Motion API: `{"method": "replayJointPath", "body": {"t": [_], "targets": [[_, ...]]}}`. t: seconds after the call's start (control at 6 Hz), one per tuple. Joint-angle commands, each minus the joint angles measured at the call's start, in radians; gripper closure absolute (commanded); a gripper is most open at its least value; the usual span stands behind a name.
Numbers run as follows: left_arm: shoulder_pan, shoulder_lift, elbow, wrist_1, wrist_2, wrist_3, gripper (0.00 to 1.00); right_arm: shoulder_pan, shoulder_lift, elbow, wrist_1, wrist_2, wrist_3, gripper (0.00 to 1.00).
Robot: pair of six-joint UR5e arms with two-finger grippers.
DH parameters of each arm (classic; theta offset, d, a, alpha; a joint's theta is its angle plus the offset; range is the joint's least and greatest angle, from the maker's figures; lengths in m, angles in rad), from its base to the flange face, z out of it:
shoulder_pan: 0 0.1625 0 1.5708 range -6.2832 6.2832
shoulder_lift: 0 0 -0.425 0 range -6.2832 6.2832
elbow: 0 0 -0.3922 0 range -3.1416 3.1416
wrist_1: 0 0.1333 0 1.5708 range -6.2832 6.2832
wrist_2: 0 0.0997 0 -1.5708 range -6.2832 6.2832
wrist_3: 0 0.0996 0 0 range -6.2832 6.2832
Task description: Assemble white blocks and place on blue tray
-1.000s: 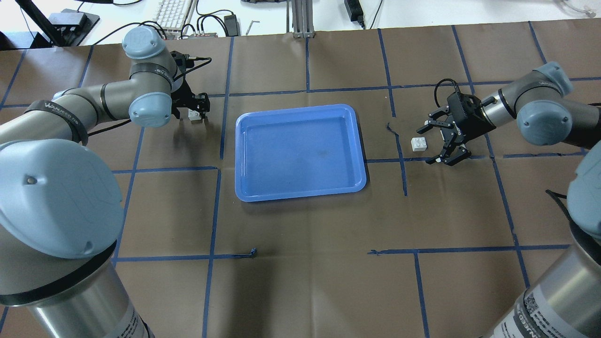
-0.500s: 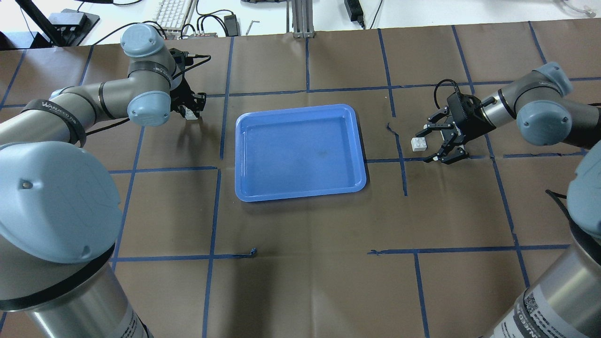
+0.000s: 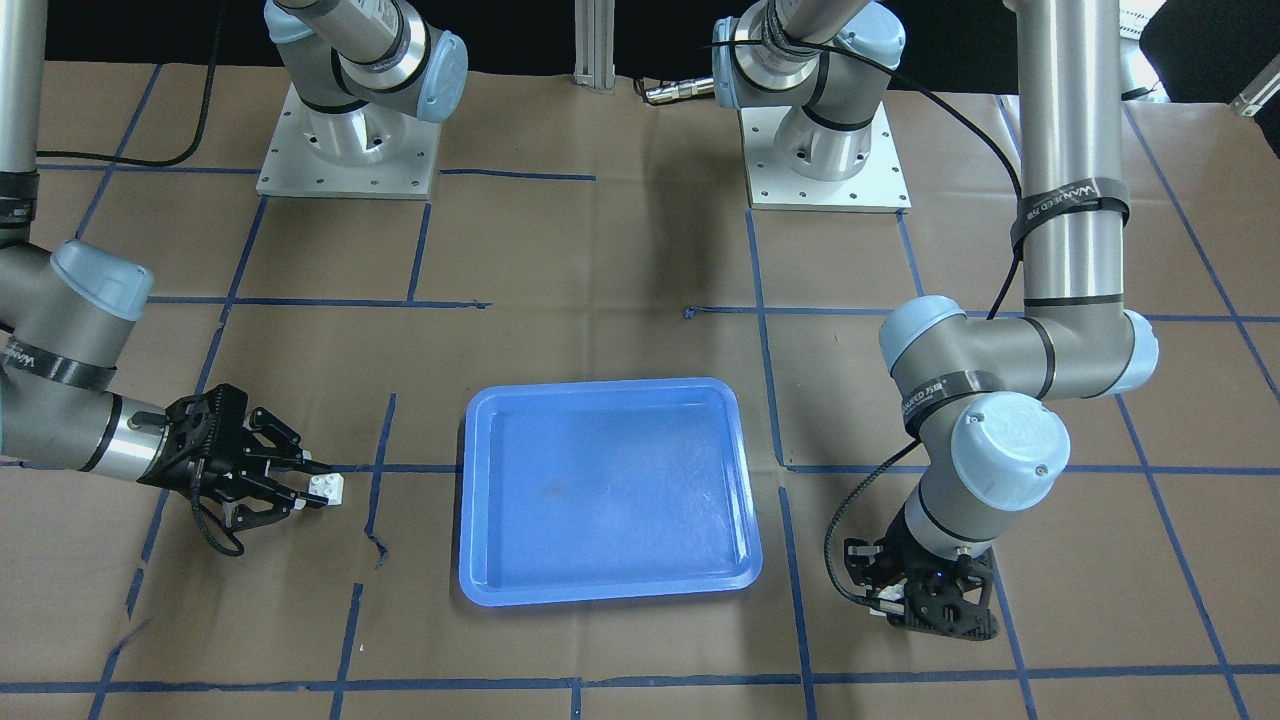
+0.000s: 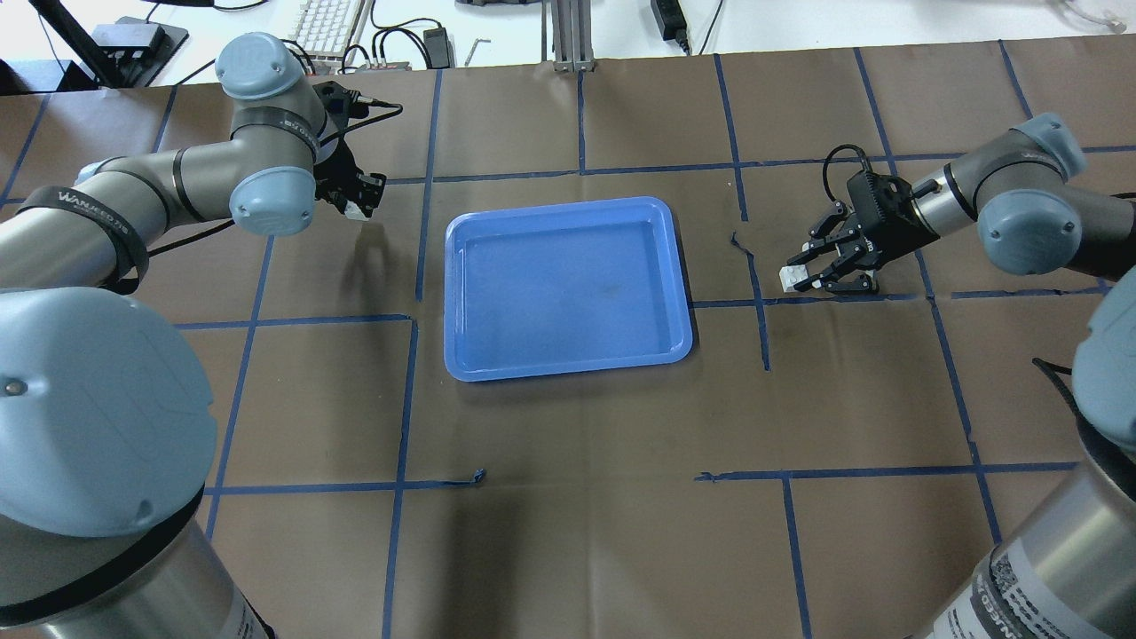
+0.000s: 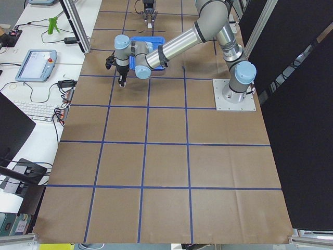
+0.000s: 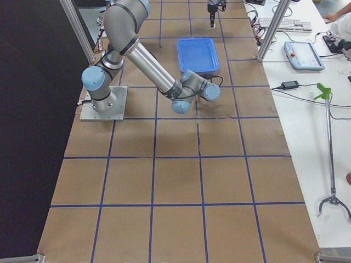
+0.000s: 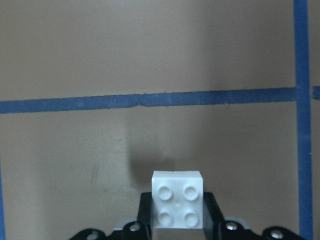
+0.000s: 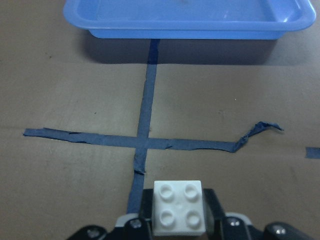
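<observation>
White blocks (image 7: 178, 199) (image 8: 178, 207) studs-up, one gripped in each arm's jaws.

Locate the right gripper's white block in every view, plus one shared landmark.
Front-facing: white block, lower left, left of blue tray.
Overhead: white block, right of blue tray.
Exterior left: too small to tell; blue tray at top.
Exterior right: cannot make it out; blue tray at top.
Left wrist: not in it; only the other white block.
Right wrist: white block, bottom centre; blue tray at top.
Shared landmark: blue tray.
</observation>
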Motion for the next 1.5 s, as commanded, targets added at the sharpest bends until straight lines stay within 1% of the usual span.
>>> {"method": "replayJointPath", "body": {"t": [0.0,0.17,0.33,0.5,0.67,0.83,1.0,1.17,1.33], "targets": [[-0.095,0.094,-0.054,-0.046,0.005,0.279,1.00,0.000,-0.007,-0.004,-0.004,0.002,0.001,0.75],[-0.181,0.107,-0.072,-0.052,0.008,0.373,1.00,-0.002,-0.028,-0.010,0.001,0.007,0.016,0.75],[-0.261,0.115,-0.078,-0.052,0.010,0.436,1.00,-0.002,-0.076,-0.009,0.013,0.005,0.083,0.75],[-0.316,0.110,-0.077,-0.049,0.008,0.547,1.00,0.001,-0.135,-0.006,0.014,0.007,0.172,0.75],[-0.369,0.097,-0.081,-0.052,0.010,0.643,1.00,0.007,-0.171,-0.001,0.017,0.037,0.225,0.75],[-0.390,0.084,-0.081,-0.049,0.010,0.774,0.99,0.009,-0.176,0.001,0.019,0.062,0.248,0.75],[-0.404,0.077,-0.083,-0.049,0.007,0.786,0.99,0.010,-0.179,0.001,0.019,0.067,0.248,0.75],[-0.438,0.042,-0.081,-0.044,0.011,0.785,0.97,0.010,-0.177,0.002,0.019,0.065,0.247,0.75],[-0.449,0.028,-0.083,-0.038,0.011,0.780,0.96,0.010,-0.177,0.007,0.019,0.065,0.245,0.75]]}}
